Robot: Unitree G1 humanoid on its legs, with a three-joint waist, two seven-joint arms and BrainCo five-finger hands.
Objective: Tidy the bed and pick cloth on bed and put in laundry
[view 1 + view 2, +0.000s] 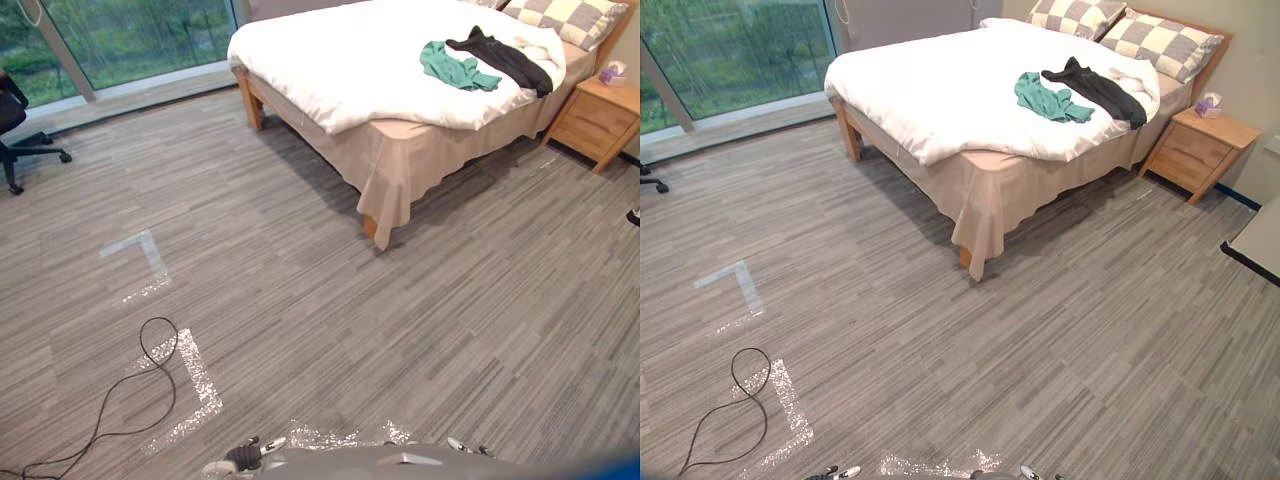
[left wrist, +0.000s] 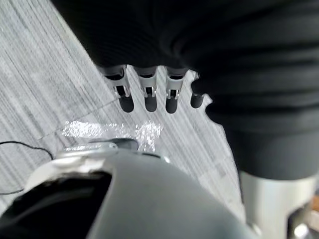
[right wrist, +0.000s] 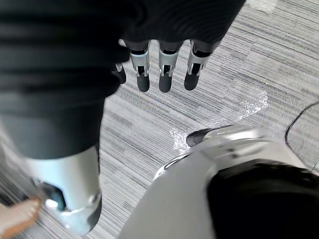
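Across the room stands a wooden bed (image 1: 330, 60) with a rumpled white duvet. A green cloth (image 1: 455, 66) lies crumpled on the duvet near the pillows. A long black cloth (image 1: 508, 60) lies beside it and touches it on the far side. Both are several steps away from me. My left hand (image 2: 147, 94) hangs over the grey floor, its fingers straight and nothing in them. My right hand (image 3: 164, 74) hangs the same way, also holding nothing.
Checked pillows (image 1: 1160, 40) lean at the head of the bed. A wooden nightstand (image 1: 1198, 150) stands beside it. An office chair (image 1: 15, 125) sits by the window at the left. White tape marks (image 1: 145, 260) lie on the floor. A wall corner (image 1: 1260, 245) juts in at the right.
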